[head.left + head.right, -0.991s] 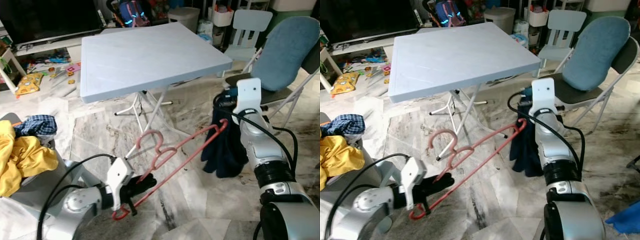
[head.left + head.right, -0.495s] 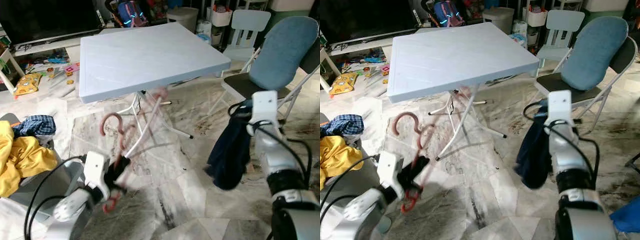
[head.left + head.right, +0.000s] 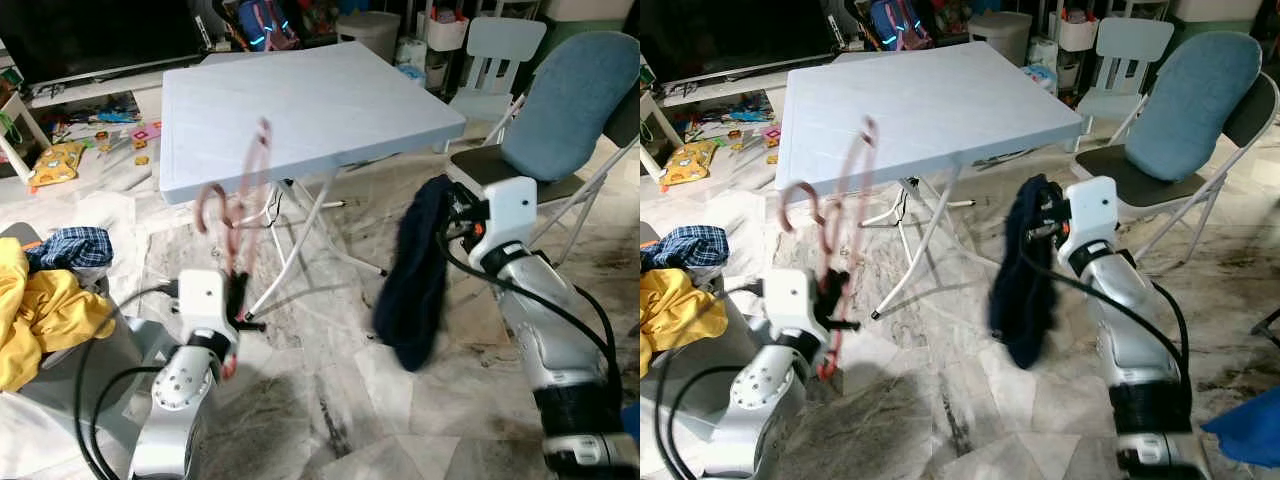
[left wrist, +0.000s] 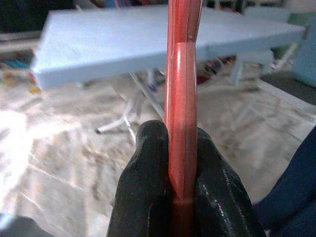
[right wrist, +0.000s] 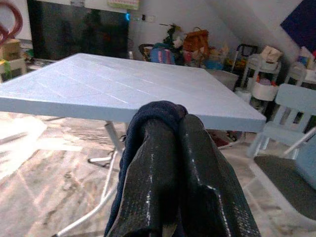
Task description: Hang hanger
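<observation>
The left gripper (image 4: pixel 181 197) is clamping its fingers (image 4: pixel 143 187) on the lower end of the red hanger (image 3: pixel 238 215), holding it nearly upright in front of the light blue folding table (image 3: pixel 300 105). The hanger is reading as a motion-blurred streak in the eye views, so its hook and exact outline are hard to make out. The right gripper (image 5: pixel 180 163) is pinching a dark navy garment (image 3: pixel 412 270) between closed fingers; the cloth is hanging free above the marble floor (image 3: pixel 340 400), near the blue-cushioned folding chair (image 3: pixel 565 110). A yellow cloth (image 3: pixel 40 315) and a plaid cloth (image 3: pixel 72 248) are lying at the robot's left, partly cut off by the frame edge.
</observation>
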